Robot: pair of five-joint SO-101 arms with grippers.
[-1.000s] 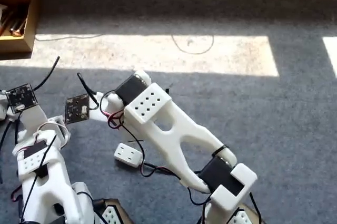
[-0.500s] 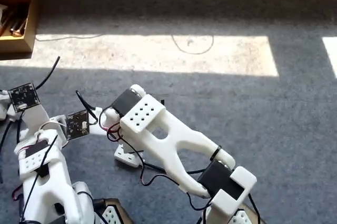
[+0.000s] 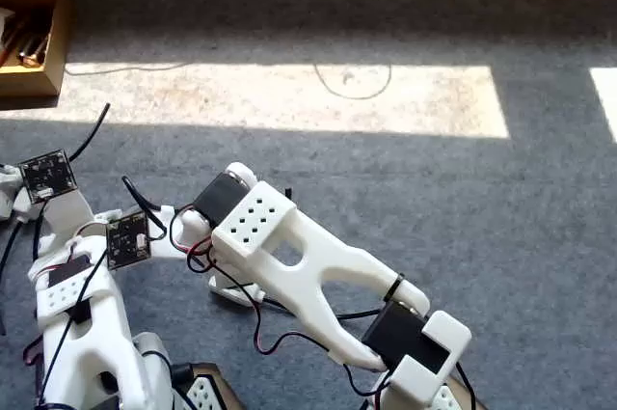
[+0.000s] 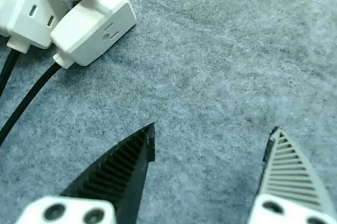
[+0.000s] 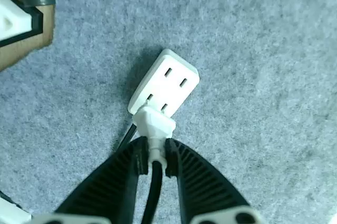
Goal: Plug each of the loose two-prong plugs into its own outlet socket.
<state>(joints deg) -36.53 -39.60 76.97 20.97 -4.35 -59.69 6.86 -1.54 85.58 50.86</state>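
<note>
Right gripper point(image 5: 154, 153): closed on the tail of a white plug point(image 5: 154, 123), black fingers point(image 5: 126, 174) pressed to either side; a black cord point(image 5: 149, 192) leaves the plug between the fingers.

Plug: head set against the near end of a white outlet block point(image 5: 171, 76), over one socket pair; prongs hidden, so seating depth cannot be told; the block's other slots are uncovered.

Outlet block: flat on the grey carpet point(image 5: 253, 39); in the high view it lies under the forearm of the right arm point(image 3: 318, 260), one edge showing point(image 3: 229, 292).

Left gripper point(image 4: 210, 137): open, jaws wide apart, holding nothing; one black finger point(image 4: 124, 168) and one pale finger point(image 4: 287, 168) hang over bare carpet.

Well apart from the left gripper, two white adapters point(image 4: 92, 26) sit touching each other on the carpet; black cords run from them.

Left arm point(image 3: 77, 318): stands at the near left of the high view, just beside the right arm's wrist.
</note>
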